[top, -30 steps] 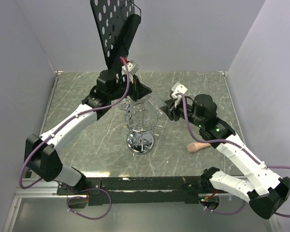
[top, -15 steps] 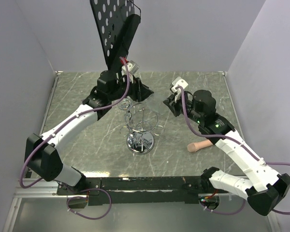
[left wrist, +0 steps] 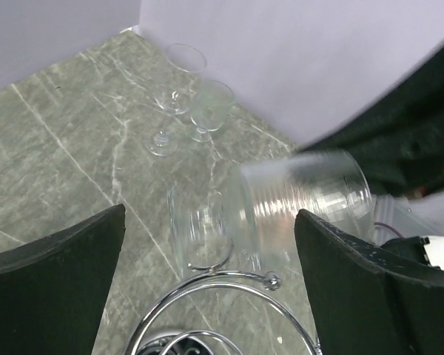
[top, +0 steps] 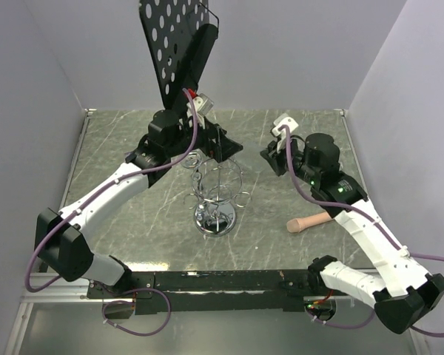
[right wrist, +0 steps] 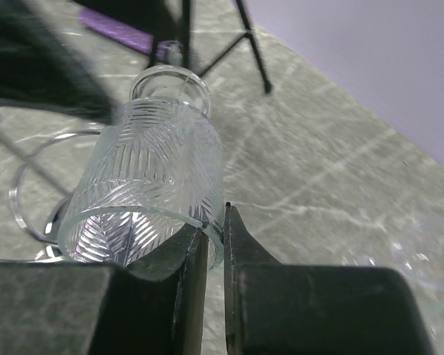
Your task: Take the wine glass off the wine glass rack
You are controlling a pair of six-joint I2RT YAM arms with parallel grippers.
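Observation:
The wine glass [right wrist: 144,185] has a clear bowl cut with a herringbone pattern. My right gripper [right wrist: 216,214] is shut on its rim, one finger inside the bowl and one outside. It lies tilted, foot pointing away from the gripper. In the left wrist view the wine glass [left wrist: 303,198] shows blurred, beyond the rack's top wire loop [left wrist: 229,285] and clear of it. The chrome wine glass rack [top: 216,194] stands mid-table on its round base. My left gripper [left wrist: 211,213] hangs open over the rack's top, with nothing between its fingers. In the top view the right gripper [top: 271,158] is right of the rack.
A black perforated music stand [top: 174,52] on a tripod stands at the back. Two small stemmed glasses [left wrist: 189,103] stand near the far wall, and the wine glass's foot shows just past the rack. A wooden peg [top: 308,220] lies right of the rack.
My left gripper has gone from shut to wide open. The right gripper closed on the glass's rim and has drawn back to the right, away from the rack.

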